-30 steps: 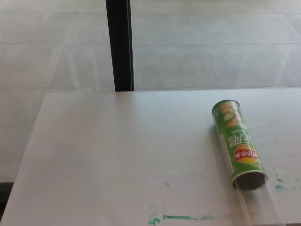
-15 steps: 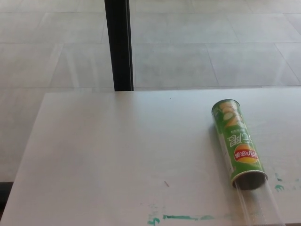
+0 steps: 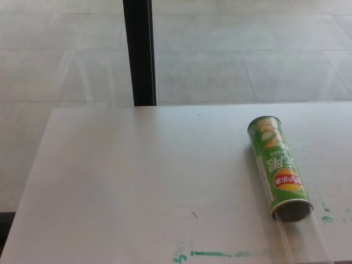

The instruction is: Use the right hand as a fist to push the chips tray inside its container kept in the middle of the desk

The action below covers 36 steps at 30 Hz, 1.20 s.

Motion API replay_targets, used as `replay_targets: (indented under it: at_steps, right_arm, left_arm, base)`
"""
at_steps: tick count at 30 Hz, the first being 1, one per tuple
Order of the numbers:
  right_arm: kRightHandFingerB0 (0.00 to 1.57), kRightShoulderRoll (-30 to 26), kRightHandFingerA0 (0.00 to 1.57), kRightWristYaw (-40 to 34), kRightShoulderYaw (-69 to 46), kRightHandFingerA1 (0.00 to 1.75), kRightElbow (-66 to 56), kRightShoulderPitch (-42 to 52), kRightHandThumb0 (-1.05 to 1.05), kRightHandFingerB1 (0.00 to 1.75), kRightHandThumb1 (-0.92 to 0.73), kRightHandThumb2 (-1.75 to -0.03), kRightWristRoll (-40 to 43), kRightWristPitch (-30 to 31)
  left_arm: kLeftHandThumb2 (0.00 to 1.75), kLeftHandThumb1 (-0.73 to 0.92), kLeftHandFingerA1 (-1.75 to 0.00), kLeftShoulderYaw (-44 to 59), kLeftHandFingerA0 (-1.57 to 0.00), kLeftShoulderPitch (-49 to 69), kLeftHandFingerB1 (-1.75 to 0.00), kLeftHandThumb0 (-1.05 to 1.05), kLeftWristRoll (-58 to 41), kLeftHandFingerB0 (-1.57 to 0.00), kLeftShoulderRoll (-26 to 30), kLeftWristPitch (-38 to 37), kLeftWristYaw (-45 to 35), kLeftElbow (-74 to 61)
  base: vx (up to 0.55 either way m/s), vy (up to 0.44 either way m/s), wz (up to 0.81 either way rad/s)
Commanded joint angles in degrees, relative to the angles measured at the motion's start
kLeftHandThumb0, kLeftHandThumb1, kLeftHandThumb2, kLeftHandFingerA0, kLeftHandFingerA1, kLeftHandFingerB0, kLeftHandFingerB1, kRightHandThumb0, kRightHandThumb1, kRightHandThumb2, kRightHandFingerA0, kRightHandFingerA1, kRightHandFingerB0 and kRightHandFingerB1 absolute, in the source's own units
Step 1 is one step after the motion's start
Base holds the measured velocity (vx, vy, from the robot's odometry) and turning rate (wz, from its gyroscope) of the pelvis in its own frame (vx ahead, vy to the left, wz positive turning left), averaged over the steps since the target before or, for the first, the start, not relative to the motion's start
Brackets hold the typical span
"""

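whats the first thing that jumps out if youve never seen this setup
The green cardboard chips can lying on its side at the right of the white desk, its open end toward the near edge. A clear plastic tray sticks out of that opening. Next, the black vertical post behind the desk.

Single head view, looking down and forward across the white desk (image 3: 137, 176) from its near edge. Tiled floor (image 3: 231, 66) beyond. No second view.
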Motion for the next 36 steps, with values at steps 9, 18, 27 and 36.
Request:
replay_targets:
  at_steps: [9,18,27,36]
  right_arm:
    - [0.41,-0.6,0.72,10.9,10.9,0.74,-35.4,20.4,-0.61,0.56,-0.67,-1.03,4.7,1.5]
    - [0.49,-4.4,0.76,14.2,10.2,0.60,-41.2,26.4,-0.56,0.40,-0.84,-0.65,0.8,-2.8]
    - [0.65,-10.4,0.77,19.8,9.2,0.63,-47.4,31.8,-0.63,0.46,-0.83,-0.65,1.5,-2.8]
    - [0.66,-12.4,0.78,23.3,10.7,0.69,-45.6,32.7,-0.60,0.47,-0.83,-0.64,-1.6,-3.8]
  left_arm:
    - [1.71,0.25,-1.02,-0.6,-0.39,0.6,-0.83,-0.31,-0.5,-0.20,1.7,0.3,-0.8,0.3]
    - [1.33,0.58,-0.85,-0.2,-0.47,1.4,-0.75,-0.17,-1.3,-0.31,1.8,0.4,-1.4,0.1]
    - [1.73,0.22,-1.04,-0.5,-0.40,1.5,-0.87,-0.31,-1.6,-0.24,1.8,0.0,-1.1,0.4]
    - [1.73,0.20,-1.04,-1.0,-0.40,0.7,-0.88,-0.32,-1.2,-0.25,2.2,-0.4,-0.9,1.7]
  base:
    - [0.00,0.000,0.00]
    - [0.00,0.000,0.00]
    - [0.00,0.000,0.00]
    - [0.00,0.000,0.00]
